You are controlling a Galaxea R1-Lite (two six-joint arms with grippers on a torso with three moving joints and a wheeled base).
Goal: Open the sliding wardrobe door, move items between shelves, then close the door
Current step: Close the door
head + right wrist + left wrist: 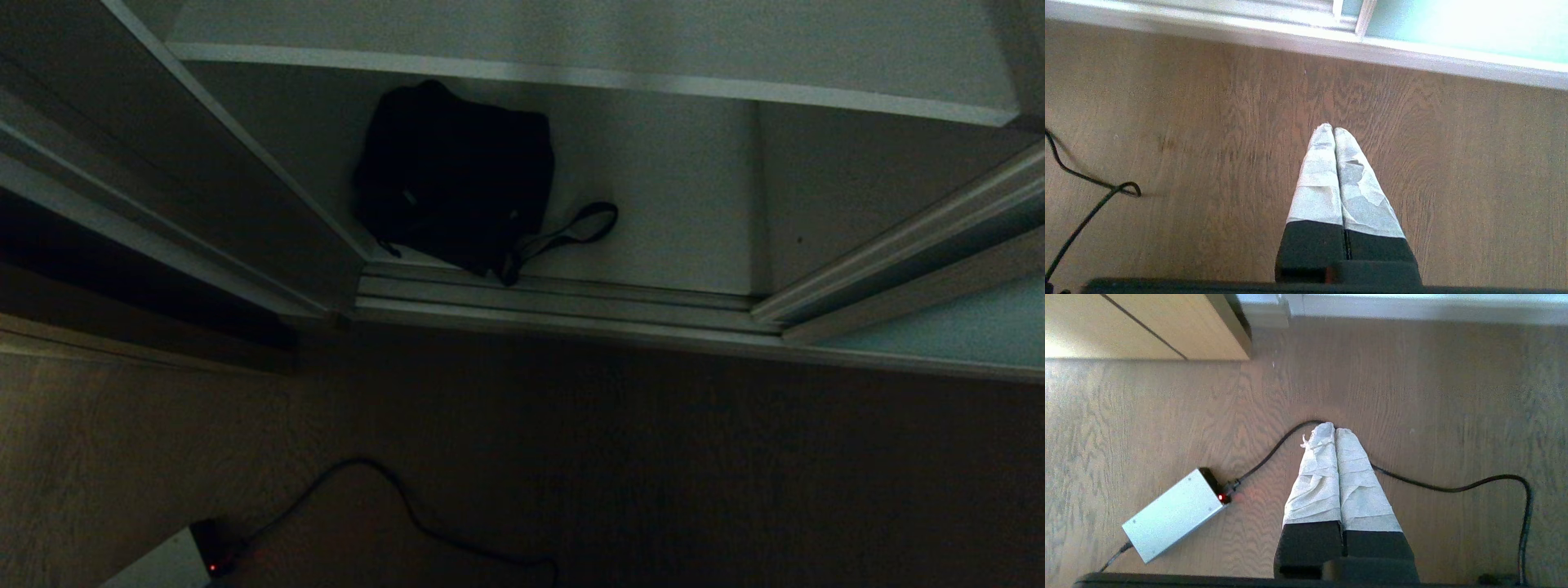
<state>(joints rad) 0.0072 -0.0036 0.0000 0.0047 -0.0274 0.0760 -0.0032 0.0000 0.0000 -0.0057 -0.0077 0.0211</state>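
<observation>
The wardrobe compartment stands open in the head view. A floppy black bag [453, 175] lies on the lowest shelf [678, 188], its strap loop [584, 224] trailing toward the floor track. Another shelf [588, 41] runs above it. The sliding wardrobe door [955, 327] is pushed to the right, its pale blue-green panel [1453, 24] also in the right wrist view. Neither arm appears in the head view. My left gripper [1334, 428] hangs shut over the wooden floor, nothing between its taped fingers. My right gripper [1333, 128] hangs shut over the floor near the door track, holding nothing.
A silver power box [1173, 514] with a red light lies on the floor [1453, 416], its black cable [1453, 488] running under the left gripper. The box [167, 563] and cable [392, 490] show low in the head view. A beige wooden cabinet [1147, 326] stands left of the wardrobe.
</observation>
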